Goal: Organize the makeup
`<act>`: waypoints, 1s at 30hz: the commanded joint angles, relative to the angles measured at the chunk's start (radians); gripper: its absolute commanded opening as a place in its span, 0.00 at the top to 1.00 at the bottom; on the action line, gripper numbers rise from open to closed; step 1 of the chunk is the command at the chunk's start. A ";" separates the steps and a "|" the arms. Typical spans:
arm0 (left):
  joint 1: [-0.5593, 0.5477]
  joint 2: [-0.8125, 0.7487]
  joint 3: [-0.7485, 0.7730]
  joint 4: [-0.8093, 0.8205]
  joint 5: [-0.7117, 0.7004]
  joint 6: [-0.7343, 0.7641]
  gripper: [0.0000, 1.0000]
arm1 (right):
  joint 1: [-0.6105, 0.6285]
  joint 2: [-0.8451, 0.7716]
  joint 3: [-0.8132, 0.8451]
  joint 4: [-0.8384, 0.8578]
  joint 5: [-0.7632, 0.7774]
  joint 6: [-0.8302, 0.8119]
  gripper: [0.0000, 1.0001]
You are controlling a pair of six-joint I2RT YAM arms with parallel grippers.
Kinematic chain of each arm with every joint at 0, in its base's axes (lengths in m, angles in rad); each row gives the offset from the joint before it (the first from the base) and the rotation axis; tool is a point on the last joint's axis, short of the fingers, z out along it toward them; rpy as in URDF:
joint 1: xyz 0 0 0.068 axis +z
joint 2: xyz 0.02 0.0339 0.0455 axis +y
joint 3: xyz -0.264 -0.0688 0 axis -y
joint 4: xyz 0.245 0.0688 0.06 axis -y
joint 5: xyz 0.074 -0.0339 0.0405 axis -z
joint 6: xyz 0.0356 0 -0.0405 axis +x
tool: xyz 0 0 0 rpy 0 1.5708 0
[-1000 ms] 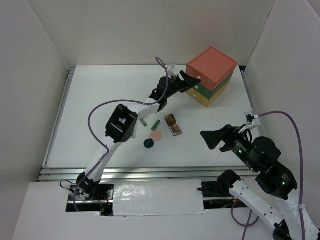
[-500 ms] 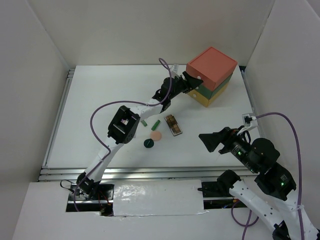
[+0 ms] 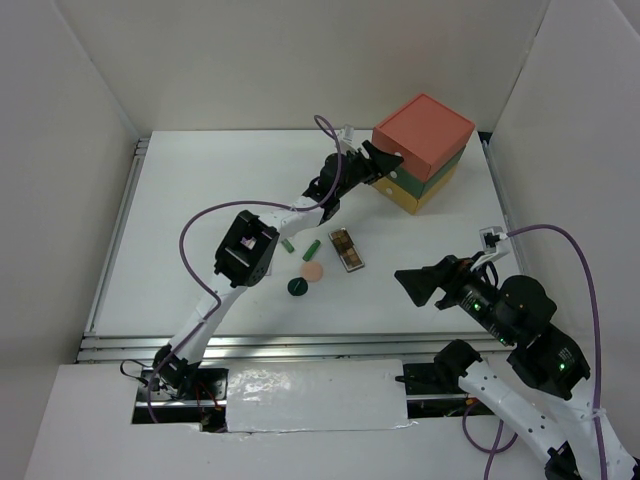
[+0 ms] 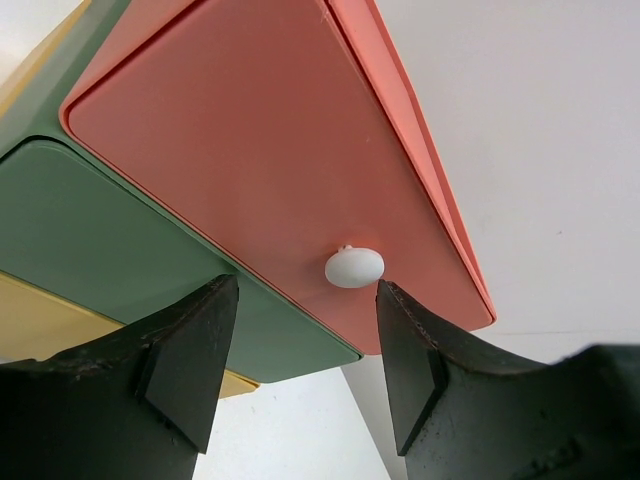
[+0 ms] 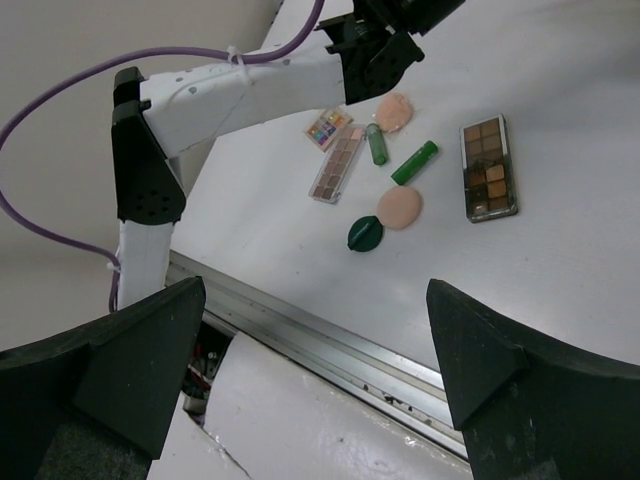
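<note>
Well away from left hand (image 3: 380, 163), makeup (image 3: 346, 249)

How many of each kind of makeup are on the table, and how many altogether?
Long eyeshadow palettes: 2
Small multicolour palette: 1
Peach round compacts: 2
Green tubes: 2
Dark green disc: 1
Total: 8

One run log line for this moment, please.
left hand: open, at orange drawer knob | right hand: open, above table | makeup: on table
</note>
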 commanded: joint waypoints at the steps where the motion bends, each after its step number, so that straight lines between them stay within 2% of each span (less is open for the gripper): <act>1: 0.005 -0.068 0.016 0.069 -0.011 0.020 0.30 | -0.004 0.002 0.010 0.038 -0.009 -0.002 0.00; 23: 0.008 -0.042 0.076 0.075 -0.007 -0.008 0.30 | -0.004 0.004 0.009 0.036 -0.012 -0.004 0.00; 30: -0.004 -0.039 0.080 0.056 -0.024 0.004 0.34 | -0.004 0.005 0.006 0.038 -0.014 -0.004 0.00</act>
